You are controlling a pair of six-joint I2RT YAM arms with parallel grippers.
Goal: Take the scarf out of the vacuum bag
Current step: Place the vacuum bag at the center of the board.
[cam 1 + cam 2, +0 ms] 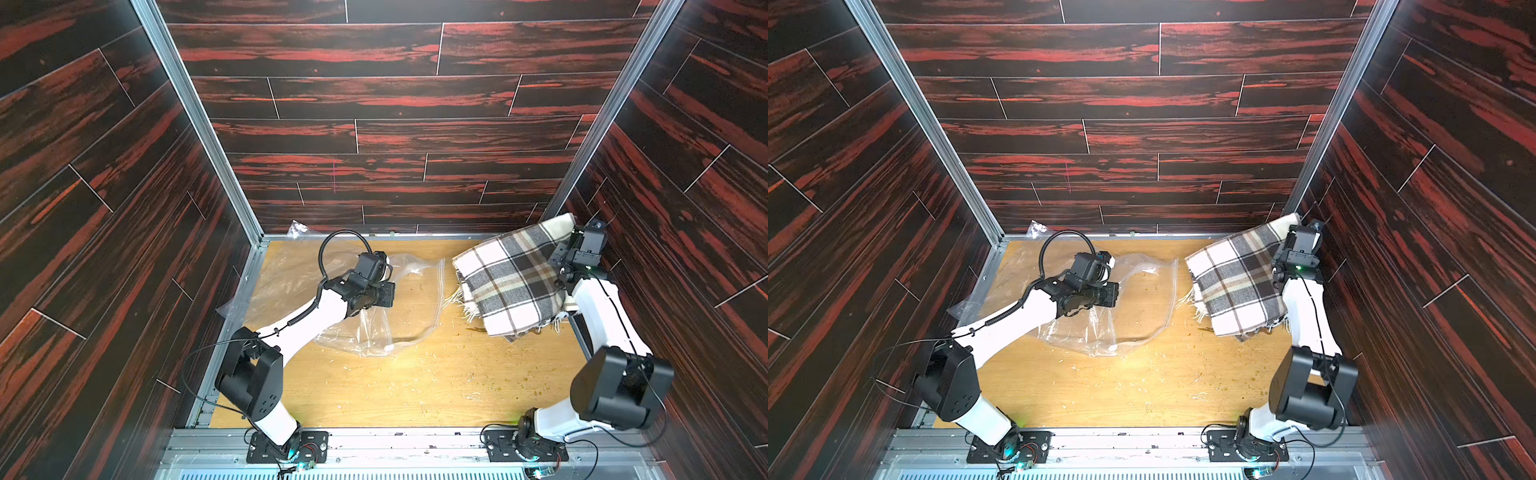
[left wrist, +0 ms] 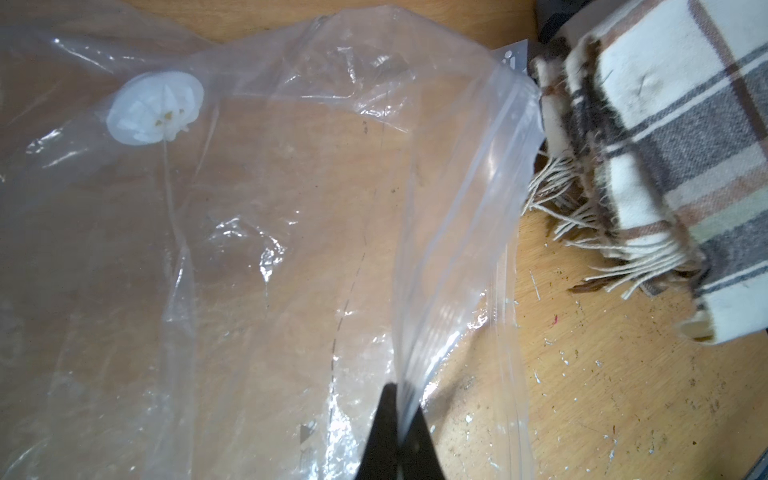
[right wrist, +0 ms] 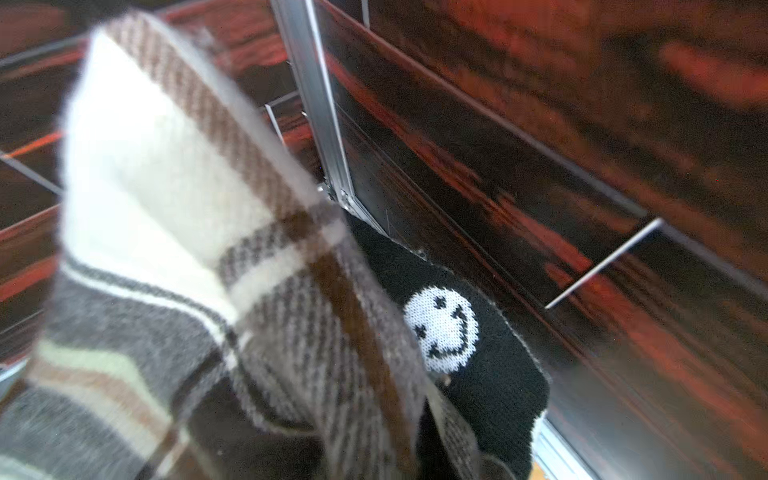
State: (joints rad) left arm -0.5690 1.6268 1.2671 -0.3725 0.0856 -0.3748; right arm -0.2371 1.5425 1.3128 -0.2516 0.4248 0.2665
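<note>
My left jaws are closed on the vacuum bag [image 2: 249, 249] near its zip edge, anchoring it, I judge, so it cannot drag along. My right jaws grip the scarf [image 1: 511, 282], which is raised by one corner, wholly outside, just beside the bag's mouth on the surface [image 1: 374, 395].

Plaid scarf [image 1: 509, 286] fully out, folded, just R of empty clear vac bag [image 1: 415, 299].

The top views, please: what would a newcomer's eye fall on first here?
The plaid scarf stands out, wholly outside the bag, one end raised at the far right corner. The clear vacuum bag lies empty and crumpled on the left side, its zip edge pinched by the left gripper.
</note>
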